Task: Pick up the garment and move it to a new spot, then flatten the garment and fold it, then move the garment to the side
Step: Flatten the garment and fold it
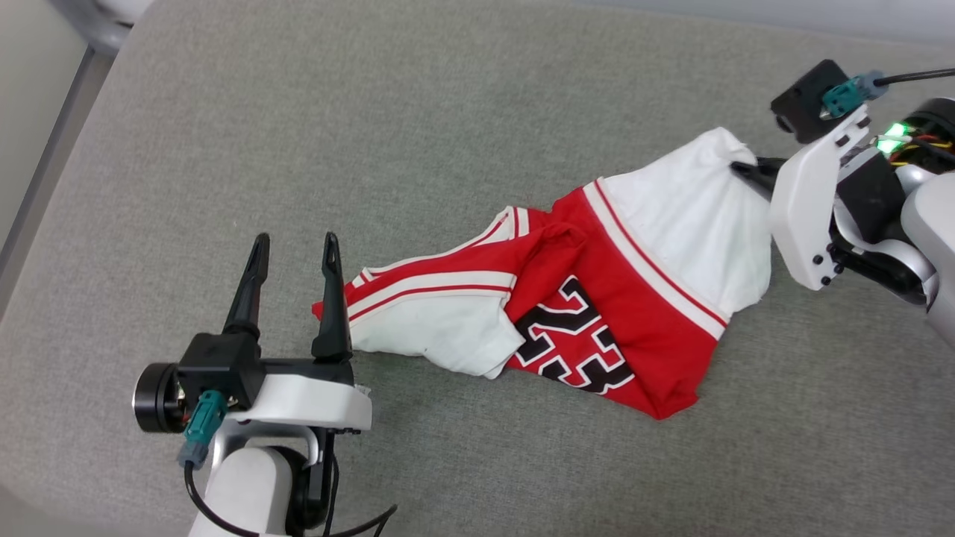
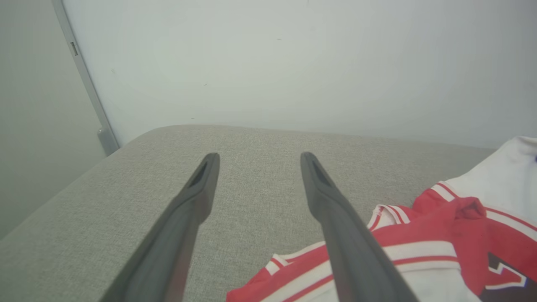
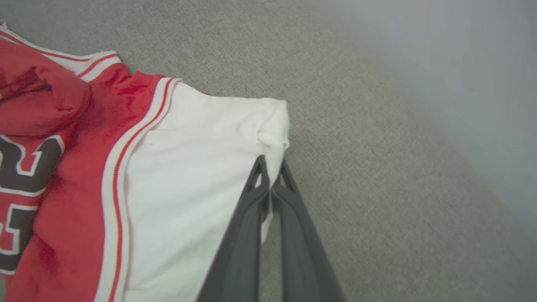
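Note:
The garment [image 1: 597,298], a red jersey with white sleeves, striped trim and a black 23, lies crumpled and stretched across the grey cushion [image 1: 418,134]. My right gripper [image 1: 746,170] is shut on the corner of its white sleeve [image 3: 201,167] at the right end; in the right wrist view the two fingers meet at the gripper [image 3: 272,162] with white cloth pinched between them. My left gripper [image 1: 295,250] stands open at the garment's left end, its right finger just beside the striped hem [image 2: 398,251]. Nothing lies between the fingers of the left gripper [image 2: 258,161].
The grey cushion's rounded far corner [image 2: 168,134] meets a pale wall [image 2: 293,63] with a grey vertical strip [image 2: 84,79]. Bare cushion stretches beyond and in front of the garment [image 1: 522,462].

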You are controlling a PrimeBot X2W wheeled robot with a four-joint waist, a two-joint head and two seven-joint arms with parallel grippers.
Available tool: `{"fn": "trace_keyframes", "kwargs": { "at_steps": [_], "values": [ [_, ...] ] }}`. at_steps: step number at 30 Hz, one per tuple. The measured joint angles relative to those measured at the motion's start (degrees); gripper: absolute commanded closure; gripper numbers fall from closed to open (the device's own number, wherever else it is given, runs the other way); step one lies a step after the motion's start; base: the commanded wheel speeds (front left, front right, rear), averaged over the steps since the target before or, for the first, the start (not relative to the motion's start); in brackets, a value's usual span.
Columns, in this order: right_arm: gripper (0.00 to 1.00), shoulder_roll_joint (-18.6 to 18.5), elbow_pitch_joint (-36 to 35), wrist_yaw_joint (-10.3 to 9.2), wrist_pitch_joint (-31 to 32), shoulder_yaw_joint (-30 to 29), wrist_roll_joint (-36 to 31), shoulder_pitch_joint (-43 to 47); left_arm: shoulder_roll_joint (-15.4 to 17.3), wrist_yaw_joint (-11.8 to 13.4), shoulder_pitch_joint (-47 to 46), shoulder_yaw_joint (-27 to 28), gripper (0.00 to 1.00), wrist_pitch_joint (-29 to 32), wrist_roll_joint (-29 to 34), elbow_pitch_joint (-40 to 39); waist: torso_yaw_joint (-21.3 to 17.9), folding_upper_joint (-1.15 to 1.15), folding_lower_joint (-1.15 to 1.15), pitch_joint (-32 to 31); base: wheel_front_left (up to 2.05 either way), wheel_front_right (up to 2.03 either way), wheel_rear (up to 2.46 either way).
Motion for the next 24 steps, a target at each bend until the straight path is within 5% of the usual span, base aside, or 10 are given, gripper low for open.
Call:
{"fn": "trace_keyframes", "kwargs": {
  "at_steps": [10, 18, 24],
  "values": [
    [1.00, -7.8, -13.9, 0.01, -8.4, -0.3, -0.5, 0.8, -1.0, -2.1, 4.5, 3.2, 0.00, 0.0, 1.9, 0.7, -4.6, 0.00, 0.00, -5.1, 0.00, 0.00, 0.00],
    [1.00, -13.2, -24.9, 0.02, -7.6, -11.1, -2.2, 9.5, -1.6, -3.1, 6.8, 4.9, 0.00, 0.0, 2.6, 1.1, -9.0, 0.00, -0.01, -7.9, 0.00, 0.00, 0.00],
    [1.00, -14.6, -22.6, 0.01, -6.1, -24.1, -2.9, 21.5, -2.0, -4.1, 7.0, 5.4, 0.00, 0.0, 3.2, 1.5, -11.2, 0.00, -0.01, -8.8, 0.00, 0.00, 0.00]
  ]
}}
